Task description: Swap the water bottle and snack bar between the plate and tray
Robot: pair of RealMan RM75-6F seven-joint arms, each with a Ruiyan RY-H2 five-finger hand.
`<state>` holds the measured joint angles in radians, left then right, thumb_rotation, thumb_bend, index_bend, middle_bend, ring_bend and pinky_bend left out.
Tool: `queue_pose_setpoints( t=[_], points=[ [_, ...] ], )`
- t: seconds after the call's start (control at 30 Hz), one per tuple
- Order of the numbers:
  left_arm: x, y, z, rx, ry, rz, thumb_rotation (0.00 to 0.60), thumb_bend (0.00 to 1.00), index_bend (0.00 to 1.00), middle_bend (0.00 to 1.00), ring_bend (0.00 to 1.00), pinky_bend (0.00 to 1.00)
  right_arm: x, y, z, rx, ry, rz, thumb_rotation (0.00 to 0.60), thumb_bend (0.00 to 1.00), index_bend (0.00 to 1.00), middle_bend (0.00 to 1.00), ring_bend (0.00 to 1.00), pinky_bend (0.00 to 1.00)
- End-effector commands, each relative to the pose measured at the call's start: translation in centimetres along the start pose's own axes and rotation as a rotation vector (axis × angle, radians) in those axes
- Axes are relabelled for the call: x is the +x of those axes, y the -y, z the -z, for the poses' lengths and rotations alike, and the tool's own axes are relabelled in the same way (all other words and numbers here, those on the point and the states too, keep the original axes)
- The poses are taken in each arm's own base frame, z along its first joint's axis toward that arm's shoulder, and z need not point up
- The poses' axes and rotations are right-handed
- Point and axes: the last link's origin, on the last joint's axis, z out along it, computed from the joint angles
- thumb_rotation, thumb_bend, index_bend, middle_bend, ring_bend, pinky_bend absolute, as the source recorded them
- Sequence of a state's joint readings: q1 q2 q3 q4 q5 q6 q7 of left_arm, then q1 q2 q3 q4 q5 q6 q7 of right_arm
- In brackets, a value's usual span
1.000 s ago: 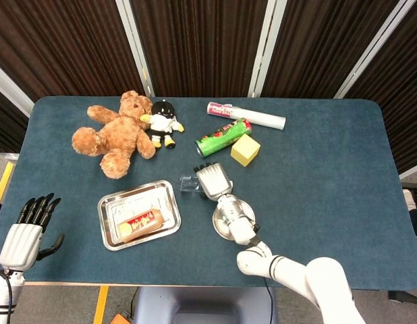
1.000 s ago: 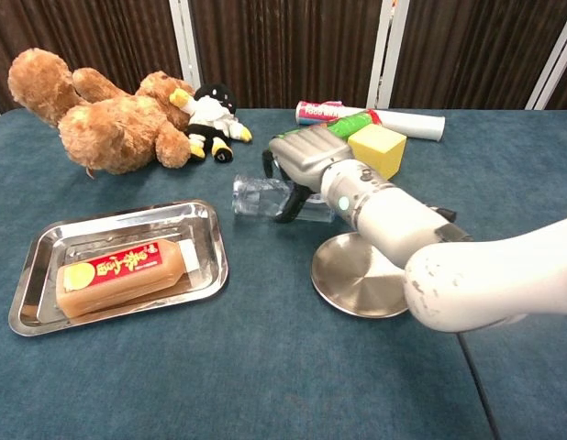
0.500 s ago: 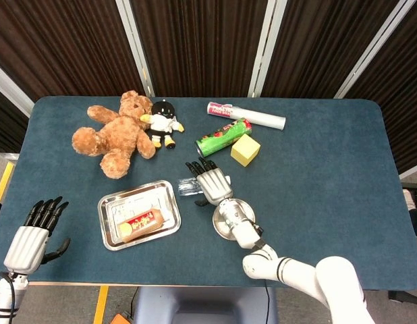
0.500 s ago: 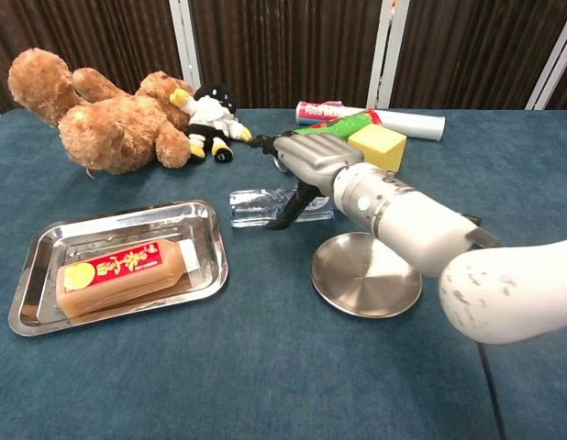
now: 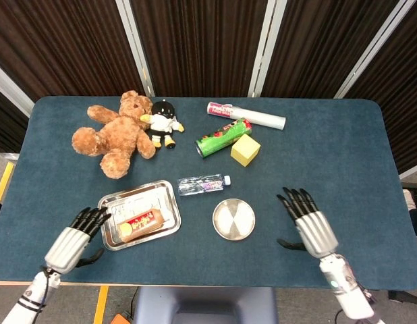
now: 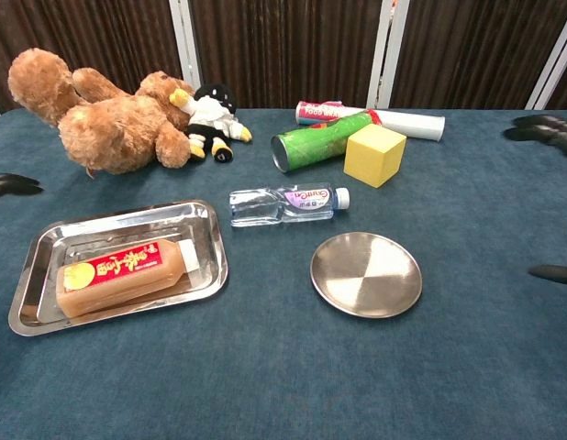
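A clear water bottle (image 5: 203, 183) (image 6: 285, 204) lies on its side on the blue table, between the tray and the plate, cap pointing right. The round steel plate (image 5: 233, 219) (image 6: 366, 273) is bare. A snack bar (image 5: 142, 223) (image 6: 118, 273) in a red and yellow wrapper lies in the steel tray (image 5: 169, 204) (image 6: 205, 229). My left hand (image 5: 76, 238) hovers open just left of the tray; only its dark fingertips (image 6: 10, 185) show in the chest view. My right hand (image 5: 308, 223) is open to the right of the plate, holding nothing.
At the back lie a brown teddy bear (image 5: 115, 135), a small penguin toy (image 5: 164, 123), a green can (image 5: 223, 137) on its side, a yellow block (image 5: 245, 149) and a white tube (image 5: 246, 115). The table's front edge runs just below both hands.
My right hand has let go of the water bottle and drawn back to the right of the plate. The bottle now lies free. My left hand has moved closer to the tray.
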<state>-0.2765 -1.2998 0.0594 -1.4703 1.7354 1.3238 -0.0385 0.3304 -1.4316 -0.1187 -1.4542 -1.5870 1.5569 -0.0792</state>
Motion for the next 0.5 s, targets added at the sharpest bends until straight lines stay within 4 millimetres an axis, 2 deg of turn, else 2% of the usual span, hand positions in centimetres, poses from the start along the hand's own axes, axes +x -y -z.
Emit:
queue_pose_setpoints(
  t=[0.03, 0.2, 0.33, 0.5],
  points=[
    [-1.1, -2.0, -3.2, -0.053, 0.038, -0.032, 0.600, 0.37, 0.00, 0.00, 0.00, 0.06, 0.7, -0.9, 2.4, 0.023, 0.071, 0.002, 0.600, 0.22, 0.00, 0.02, 0.00, 0.00],
    [-2.4, -2.7, -6.4, -0.015, 0.060, -0.051, 0.600, 0.36, 0.00, 0.00, 0.00, 0.08, 1.1, -1.0, 2.5, 0.036, 0.104, -0.001, 0.600, 0.22, 0.00, 0.01, 0.00, 0.00],
    [-2.9, -2.8, -7.8, 0.014, 0.081, -0.048, 0.600, 0.36, 0.00, 0.00, 0.00, 0.09, 1.4, -0.9, 2.6, 0.039, 0.094, -0.006, 0.600, 0.22, 0.00, 0.01, 0.00, 0.00],
    [-3.7, -3.1, -8.6, 0.018, 0.116, -0.023, 0.600, 0.36, 0.00, 0.00, 0.01, 0.15, 1.9, -0.9, 2.7, 0.031, 0.067, -0.013, 0.600, 0.22, 0.00, 0.01, 0.00, 0.00]
  ],
)
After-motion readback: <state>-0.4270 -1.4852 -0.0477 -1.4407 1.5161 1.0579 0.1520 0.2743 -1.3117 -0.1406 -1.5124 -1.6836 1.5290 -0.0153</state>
